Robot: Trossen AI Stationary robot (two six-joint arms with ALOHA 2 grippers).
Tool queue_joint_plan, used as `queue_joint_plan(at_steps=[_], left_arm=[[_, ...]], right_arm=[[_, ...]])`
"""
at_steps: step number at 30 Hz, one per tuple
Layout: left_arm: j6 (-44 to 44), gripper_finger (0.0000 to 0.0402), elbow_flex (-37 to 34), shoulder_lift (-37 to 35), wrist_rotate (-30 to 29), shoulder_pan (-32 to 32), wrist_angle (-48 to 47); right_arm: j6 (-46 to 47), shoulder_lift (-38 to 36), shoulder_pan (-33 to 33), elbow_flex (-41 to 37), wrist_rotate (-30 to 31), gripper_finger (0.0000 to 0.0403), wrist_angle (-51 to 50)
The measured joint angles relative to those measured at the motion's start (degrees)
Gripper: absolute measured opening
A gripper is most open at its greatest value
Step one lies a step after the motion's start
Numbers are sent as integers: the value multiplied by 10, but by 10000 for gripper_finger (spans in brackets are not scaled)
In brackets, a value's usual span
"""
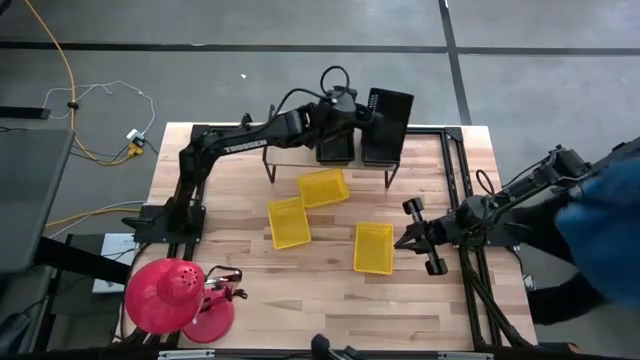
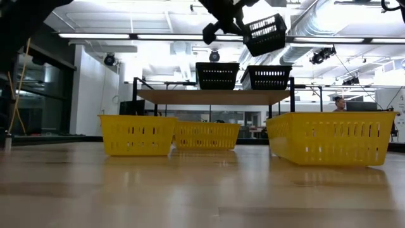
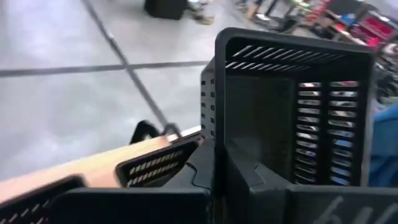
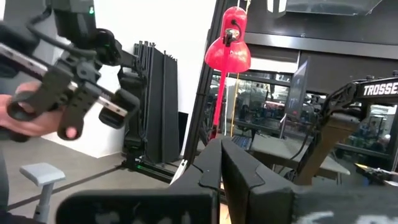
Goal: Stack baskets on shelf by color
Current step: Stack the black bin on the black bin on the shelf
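Two baskets (image 2: 217, 75) sit on the shelf (image 2: 215, 96); a third (image 2: 264, 34) hangs above it, three more (image 1: 373, 247) on the table (image 1: 250, 300) in front.

A workshop with a grey floor and bright ceiling lights.

The wooden counter (image 1: 250, 290) stands on a grey concrete floor (image 1: 200, 70) crossed by dark seam lines, with a yellow cable (image 1: 62, 70) trailing over it at the far left. A red lamp (image 1: 165, 295) sits at the counter's near left corner. Seen from counter height, long strip lights (image 2: 126, 36) run under a white ceiling with pale ducts (image 2: 329, 25), and a person (image 2: 340, 103) sits far off at the right.
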Motion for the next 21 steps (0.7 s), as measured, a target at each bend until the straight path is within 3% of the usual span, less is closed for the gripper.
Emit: queue_joint_plan(at_steps=[21], left_arm=[[-107, 0, -1, 46, -5, -3, -61]], right_arm=[[2, 0, 0, 0, 28, 0, 0]])
